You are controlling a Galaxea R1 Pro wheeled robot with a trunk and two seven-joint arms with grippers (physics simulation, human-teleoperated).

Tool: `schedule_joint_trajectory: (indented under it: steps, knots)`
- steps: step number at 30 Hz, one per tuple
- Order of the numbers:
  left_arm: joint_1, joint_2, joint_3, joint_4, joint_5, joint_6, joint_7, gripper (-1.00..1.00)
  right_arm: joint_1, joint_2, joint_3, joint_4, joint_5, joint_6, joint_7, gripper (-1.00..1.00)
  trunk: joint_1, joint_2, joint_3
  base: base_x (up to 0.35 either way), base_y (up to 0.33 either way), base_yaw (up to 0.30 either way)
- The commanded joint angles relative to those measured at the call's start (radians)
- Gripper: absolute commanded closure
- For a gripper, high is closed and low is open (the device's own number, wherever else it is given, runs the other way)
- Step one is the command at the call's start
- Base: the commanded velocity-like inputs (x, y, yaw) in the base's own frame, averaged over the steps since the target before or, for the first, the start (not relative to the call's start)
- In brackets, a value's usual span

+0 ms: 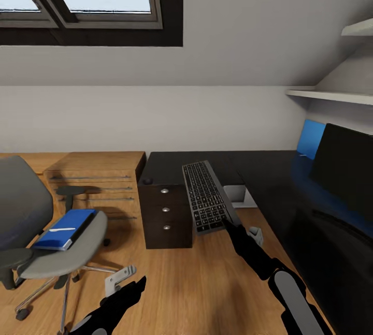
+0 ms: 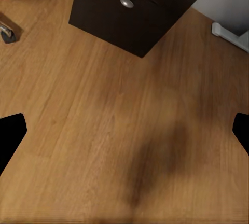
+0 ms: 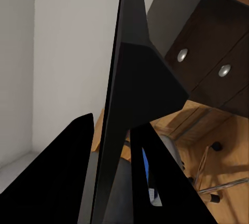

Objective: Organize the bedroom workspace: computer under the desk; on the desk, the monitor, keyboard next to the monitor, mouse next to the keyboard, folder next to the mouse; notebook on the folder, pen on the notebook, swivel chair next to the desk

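Swivel chair (image 1: 36, 221): stands at the far left on the wood floor, well apart from the bench.
Folder (image 1: 66, 229): lies flat on the chair's seat, not yet moved.
Left pincer (image 1: 120, 279): hangs low over bare floor, fingers spread, holding nothing; the arm is bent and idle.
Keyboard (image 1: 207, 196): held in the air by its near end, tilted, far end over the dark drawer unit (image 1: 166, 216).
Right pincer (image 1: 229, 224): pinching the keyboard's near edge; in the right wrist view the fingers appear pressed on the thin slab, though the angle is poor.
Right arm: stretched forward and up from the lower right.
Bench (image 1: 290, 190): black top to the right.
Monitor (image 1: 344, 161): already standing on the bench at the far right.
Doing it well: swing the keyboard rightward, level it, and lower it flat beside the monitor's base before letting go.
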Motion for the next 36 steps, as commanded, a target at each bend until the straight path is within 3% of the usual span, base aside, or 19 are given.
schedule_joint_trajectory:
  steps: [1,7,27,36]
  knots:
    - [0.0,0.001,-0.002,-0.002,0.009,0.001,0.009,-1.0,0.0,0.0,0.0,0.0,-0.005,0.002,0.002,1.0,0.0,-0.001,-0.001,-0.031,-0.01,0.0]
    - [0.0,0.002,-0.002,-0.002,0.012,0.001,0.009,-1.0,0.0,-0.001,0.0,0.0,-0.005,0.002,0.002,1.0,0.0,-0.001,-0.001,-0.081,-0.042,0.0]
    - [0.0,0.002,-0.002,-0.002,0.012,0.001,0.009,-1.0,0.0,-0.012,-0.002,0.01,-0.004,0.002,0.003,1.0,0.0,-0.001,-0.001,-0.288,-0.13,0.0]
    - [0.0,0.002,-0.002,-0.002,0.012,0.001,0.01,-1.0,0.0,-0.017,-0.027,0.027,-0.005,0.002,0.003,1.0,0.0,-0.001,-0.001,-0.327,-0.058,0.0]
